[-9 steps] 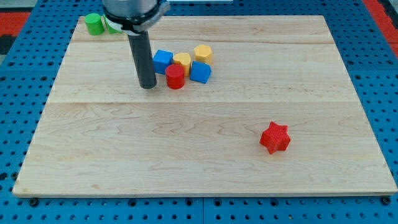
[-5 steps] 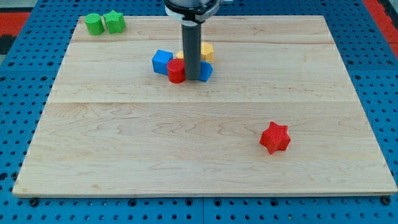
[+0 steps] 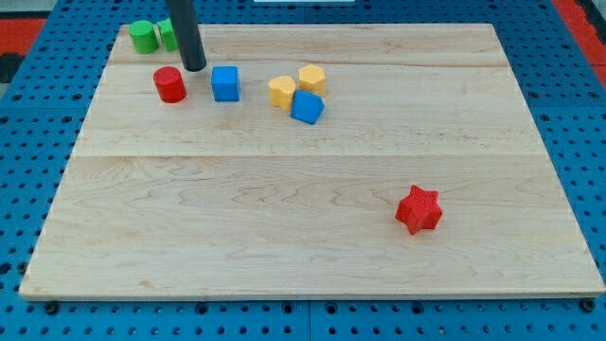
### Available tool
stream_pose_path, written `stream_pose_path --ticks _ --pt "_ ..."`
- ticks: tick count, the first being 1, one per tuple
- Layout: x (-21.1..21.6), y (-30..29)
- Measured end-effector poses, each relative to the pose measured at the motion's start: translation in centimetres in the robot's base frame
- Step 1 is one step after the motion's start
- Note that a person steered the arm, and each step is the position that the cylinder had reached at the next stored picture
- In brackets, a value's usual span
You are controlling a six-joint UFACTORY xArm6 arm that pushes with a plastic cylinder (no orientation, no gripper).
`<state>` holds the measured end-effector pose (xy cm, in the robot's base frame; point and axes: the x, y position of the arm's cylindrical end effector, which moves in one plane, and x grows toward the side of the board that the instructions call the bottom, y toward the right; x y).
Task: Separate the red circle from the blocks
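The red circle [image 3: 170, 84] stands alone at the view's upper left of the wooden board [image 3: 312, 246]. My tip [image 3: 194, 68] rests just above and right of it, close but apart. A blue cube [image 3: 224, 83] lies a little right of the red circle. Further right, a yellow block [image 3: 280, 92], a yellow hexagon [image 3: 311, 79] and another blue block [image 3: 307, 107] sit in a loose cluster.
A green circle [image 3: 143, 36] and a green block [image 3: 168, 33], partly hidden behind the rod, sit at the board's top left corner. A red star [image 3: 418, 209] lies at the lower right. A blue pegboard surrounds the board.
The red circle has slid left, out of the cluster. One blue cube has shifted left too. My tip has moved from the cluster's middle to the upper left.
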<state>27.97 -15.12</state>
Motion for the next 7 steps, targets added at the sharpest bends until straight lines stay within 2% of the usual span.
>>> stream_pose_path --ticks 1,2,3,5,6,7 --pt "2.6 1.2" --pt "8.8 -0.5" --pt "10.6 -3.5" --pt "0.1 -4.4" --pt "-1.4 -0.7" --pt "1.2 4.3"
